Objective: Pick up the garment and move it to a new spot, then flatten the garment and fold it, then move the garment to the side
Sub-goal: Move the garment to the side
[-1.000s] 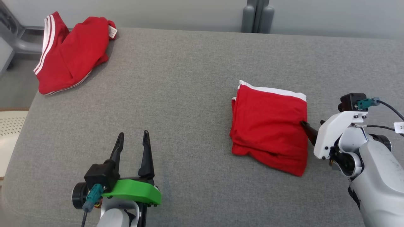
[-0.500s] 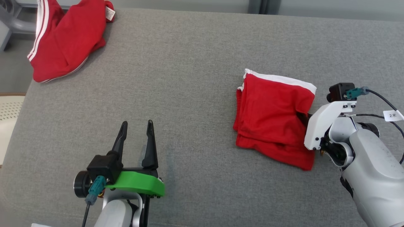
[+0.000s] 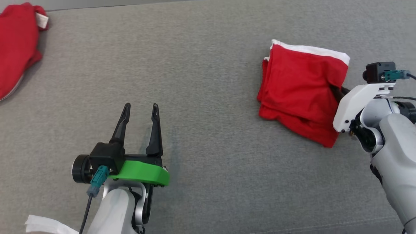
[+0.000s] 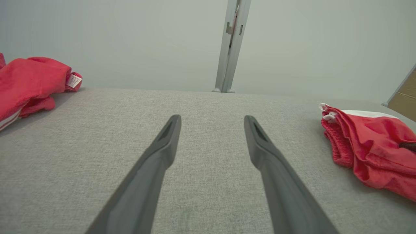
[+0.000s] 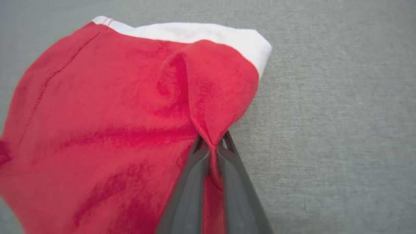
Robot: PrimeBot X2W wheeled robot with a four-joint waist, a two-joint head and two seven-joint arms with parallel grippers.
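- Right gripper (image 5: 213, 143) pinches a raised ridge of the folded red garment (image 3: 300, 87), a soft knit with a white band, at the right of the head view.
- Left gripper (image 3: 140, 109), slim dark tapered fingers spread, hangs over grey woven upholstery (image 3: 208, 65) at lower left.
- Second red garment (image 3: 14, 48), crumpled, white label showing, lies upper left, well apart.

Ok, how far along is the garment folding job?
Done: the red garment lies folded on the grey surface. In hand: the right claw is shut on its edge; the left claw is open, idle. Left: moving it to the side.
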